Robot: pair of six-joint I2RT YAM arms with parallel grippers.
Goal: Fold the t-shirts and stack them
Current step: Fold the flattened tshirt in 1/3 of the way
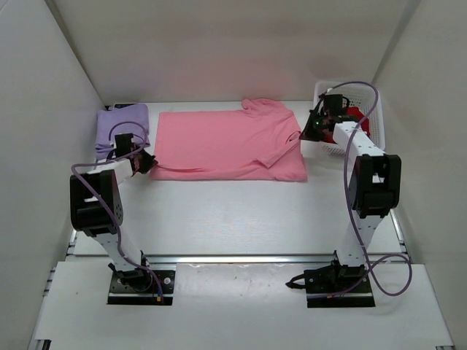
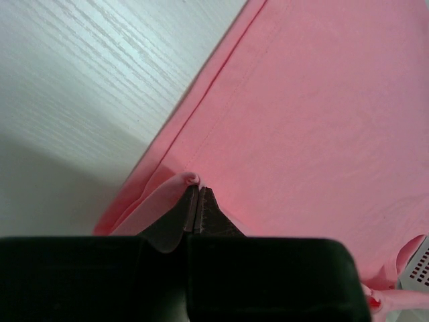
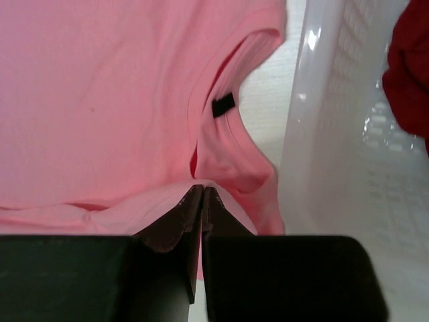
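While both pincers are clamped on the pink t-shirt (image 1: 226,142), treat the fold as one paired lift.

- **Pink t-shirt:** spread flat across the far middle of the tabletop (image 1: 233,219), collar toward the right edge.
- **Left gripper (image 1: 149,164):** jaws together on the hem corner at the shirt's near left.
- **Right gripper (image 1: 306,135):** jaws together on fabric just beside the collar.
- **Handling:** raise both ends level, keep the cloth taut between them, and lay the fold down square.
- **Lavender t-shirt (image 1: 120,125):** folded at the far-left corner, probably the stack base.
- **Dark red t-shirt (image 1: 356,115):** inside the white lattice basket (image 1: 332,151) at the far-right corner.
- **Unclear:** how many layers each pincer holds. Most of the red shirt is hidden behind the basket wall and your right arm.
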